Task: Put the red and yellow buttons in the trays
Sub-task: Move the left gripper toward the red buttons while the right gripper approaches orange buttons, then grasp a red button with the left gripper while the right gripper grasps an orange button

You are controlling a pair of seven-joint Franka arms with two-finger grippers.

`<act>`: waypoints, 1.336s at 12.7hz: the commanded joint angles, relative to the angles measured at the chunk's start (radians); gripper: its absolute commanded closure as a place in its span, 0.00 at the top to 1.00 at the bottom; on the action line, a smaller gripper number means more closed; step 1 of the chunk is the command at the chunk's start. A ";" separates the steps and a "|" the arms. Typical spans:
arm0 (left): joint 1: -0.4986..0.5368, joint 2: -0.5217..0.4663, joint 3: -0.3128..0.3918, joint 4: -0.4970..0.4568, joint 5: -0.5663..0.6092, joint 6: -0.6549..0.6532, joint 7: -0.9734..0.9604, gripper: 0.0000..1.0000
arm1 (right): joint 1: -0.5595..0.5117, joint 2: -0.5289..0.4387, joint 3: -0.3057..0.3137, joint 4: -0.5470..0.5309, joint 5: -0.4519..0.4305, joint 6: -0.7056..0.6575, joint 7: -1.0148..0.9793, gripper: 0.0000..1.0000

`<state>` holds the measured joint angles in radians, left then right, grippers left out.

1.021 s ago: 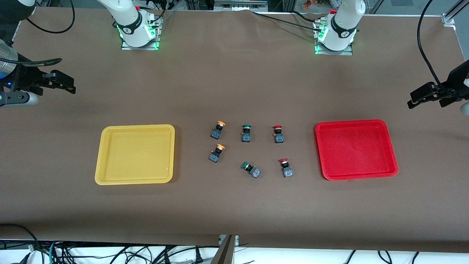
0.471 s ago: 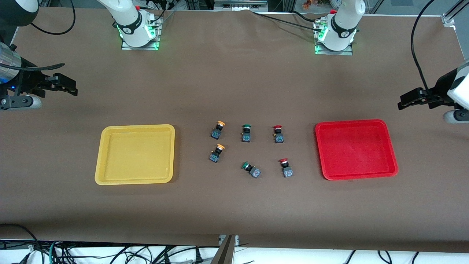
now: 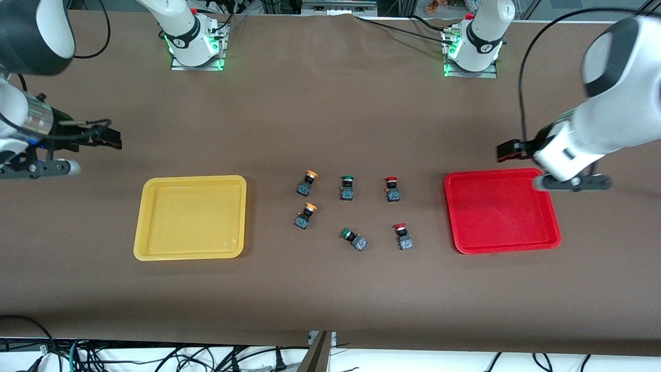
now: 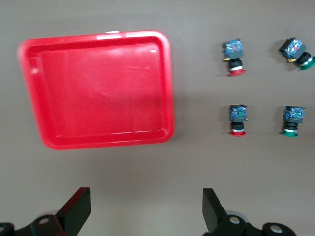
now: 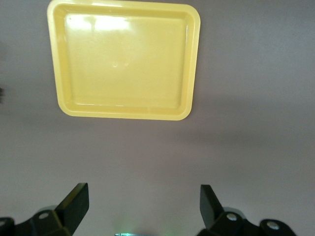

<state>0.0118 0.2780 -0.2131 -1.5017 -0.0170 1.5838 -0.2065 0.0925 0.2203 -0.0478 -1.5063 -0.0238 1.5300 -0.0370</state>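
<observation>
Two red buttons (image 3: 392, 187) (image 3: 403, 235) and two yellow buttons (image 3: 308, 182) (image 3: 305, 214) stand on the table between the yellow tray (image 3: 191, 217) and the red tray (image 3: 501, 209). Both trays hold nothing. My left gripper (image 3: 508, 150) is open and empty over bare table by the red tray's edge toward the robots' bases. Its wrist view shows the red tray (image 4: 98, 88), both red buttons (image 4: 235, 61) (image 4: 238, 118) and the open left gripper (image 4: 146, 211). My right gripper (image 3: 108, 137) is open and empty over bare table near the yellow tray (image 5: 125, 59); the right gripper (image 5: 142, 209) also shows in its wrist view.
Two green-capped buttons (image 3: 347, 186) (image 3: 353, 238) stand among the red and yellow ones. The arm bases (image 3: 193, 44) (image 3: 472, 49) stand at the table's edge farthest from the front camera. Cables hang below the table's nearest edge.
My left arm has swung in from its end of the table toward the red tray. My right gripper has shifted a little toward the yellow tray. The buttons and trays have not moved.
</observation>
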 commanded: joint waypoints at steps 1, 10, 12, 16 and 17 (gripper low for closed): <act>-0.083 0.171 0.008 0.103 -0.026 0.071 -0.097 1.00 | 0.010 0.068 0.013 0.012 -0.004 0.062 0.040 1.00; -0.204 0.546 0.018 0.107 -0.020 0.746 -0.212 1.00 | 0.330 0.443 0.016 0.098 0.036 0.602 0.725 1.00; -0.205 0.576 0.018 0.103 -0.012 0.751 -0.212 1.00 | 0.401 0.554 0.014 0.199 0.031 0.640 0.863 1.00; -0.248 0.604 0.043 0.104 0.029 0.754 -0.220 0.93 | 0.487 0.688 0.008 0.282 0.025 0.780 1.040 1.00; -0.248 0.609 0.043 0.106 0.031 0.756 -0.232 0.89 | 0.502 0.708 0.003 0.290 0.024 0.795 1.055 1.00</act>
<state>-0.2123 0.8673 -0.1909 -1.4331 -0.0100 2.3417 -0.4114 0.5714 0.8718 -0.0273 -1.2835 0.0016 2.3106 0.9753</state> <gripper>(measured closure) 0.070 0.000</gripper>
